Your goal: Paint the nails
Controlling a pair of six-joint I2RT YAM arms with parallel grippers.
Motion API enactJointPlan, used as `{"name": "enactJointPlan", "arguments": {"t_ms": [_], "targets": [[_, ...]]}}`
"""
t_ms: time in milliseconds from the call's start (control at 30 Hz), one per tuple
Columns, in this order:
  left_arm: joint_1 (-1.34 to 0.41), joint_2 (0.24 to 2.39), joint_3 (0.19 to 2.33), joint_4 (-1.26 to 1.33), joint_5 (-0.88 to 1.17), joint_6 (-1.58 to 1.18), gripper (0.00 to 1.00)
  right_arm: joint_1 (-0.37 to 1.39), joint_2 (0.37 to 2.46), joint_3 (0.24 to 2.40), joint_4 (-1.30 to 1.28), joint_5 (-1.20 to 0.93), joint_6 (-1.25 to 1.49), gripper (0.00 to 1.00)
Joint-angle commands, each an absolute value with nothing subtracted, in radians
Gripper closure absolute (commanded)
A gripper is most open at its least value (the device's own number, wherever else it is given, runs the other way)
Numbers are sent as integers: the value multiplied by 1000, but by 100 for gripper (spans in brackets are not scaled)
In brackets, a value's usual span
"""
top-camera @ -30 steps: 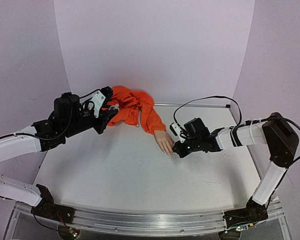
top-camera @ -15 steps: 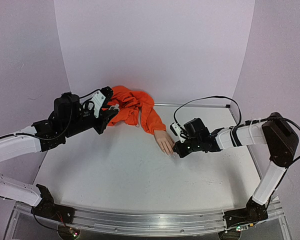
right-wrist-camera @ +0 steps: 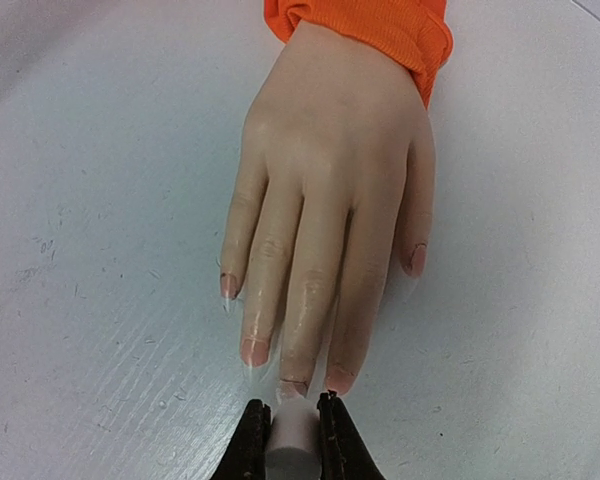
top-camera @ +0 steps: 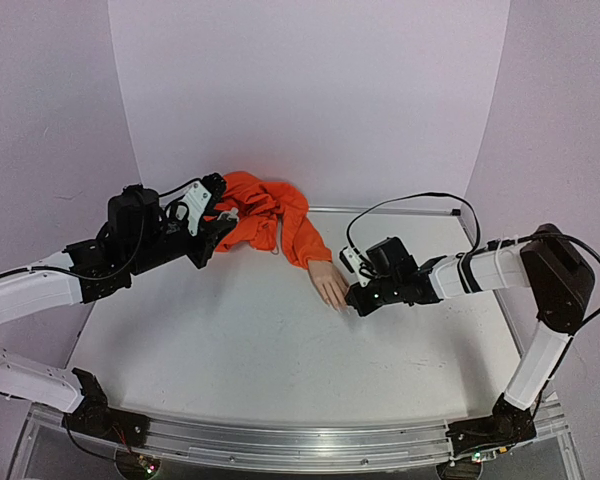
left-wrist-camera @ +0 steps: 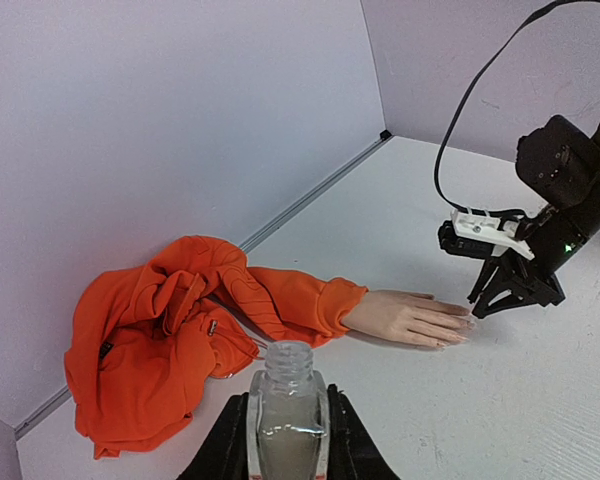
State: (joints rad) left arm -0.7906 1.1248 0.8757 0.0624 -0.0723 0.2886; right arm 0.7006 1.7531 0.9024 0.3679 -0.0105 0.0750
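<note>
The flesh-coloured mannequin hand (right-wrist-camera: 330, 170) lies flat on the table with its orange sleeve (top-camera: 272, 218) bunched behind it. Its pale nails show at the fingertips, among them the middle nail (right-wrist-camera: 292, 385) and the thumb nail (right-wrist-camera: 417, 260). My right gripper (right-wrist-camera: 293, 428) is shut on a white brush cap (right-wrist-camera: 296, 440), whose tip sits at the middle nail. In the top view that gripper (top-camera: 352, 299) touches the fingertips of the hand (top-camera: 329, 285). My left gripper (left-wrist-camera: 287, 412) is shut on a small clear uncapped bottle (left-wrist-camera: 286, 378) and is held above the table left of the sleeve.
The orange garment (left-wrist-camera: 160, 340) lies heaped against the back wall. The right arm's black cable (top-camera: 420, 200) loops above the table. A metal rail (top-camera: 280, 445) runs along the near edge.
</note>
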Motion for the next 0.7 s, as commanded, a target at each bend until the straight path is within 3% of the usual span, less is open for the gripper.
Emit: {"name": "enactJointPlan", "arguments": {"t_ms": [0, 667], "targets": [[-783, 1088, 880, 126, -61, 285, 100, 695, 1765, 942, 361, 0, 81, 100], [-783, 1076, 876, 126, -66, 288, 100, 696, 1748, 918, 348, -30, 68, 100]]}}
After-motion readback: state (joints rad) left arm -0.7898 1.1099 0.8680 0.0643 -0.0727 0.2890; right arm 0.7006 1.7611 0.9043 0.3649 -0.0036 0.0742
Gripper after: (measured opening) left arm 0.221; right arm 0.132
